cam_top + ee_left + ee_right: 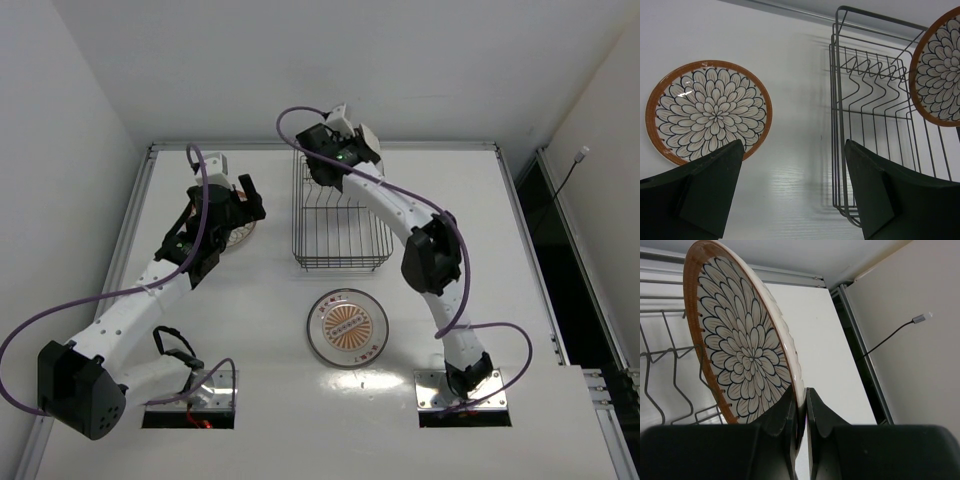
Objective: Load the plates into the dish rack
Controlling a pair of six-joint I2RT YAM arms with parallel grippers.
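The black wire dish rack [340,230] stands at the table's far middle. My right gripper [800,396] is shut on the rim of a flower-patterned plate [742,347], which it holds on edge over the rack's far end [670,357]. That plate [940,70] also shows at the right edge of the left wrist view. Left of the rack, my left gripper [793,147] hangs open and empty above the table. A second flower-patterned plate [707,111] lies flat beneath it, and in the top view this plate [240,236] is half hidden by the wrist. A grey-rimmed plate [347,327] lies in front of the rack.
The rack's upright tines [875,85] run along its floor. Walls close in on the table's left, far and right sides. A dark gap [560,250] with a cable runs along the right edge. Both arm bases sit at the near edge.
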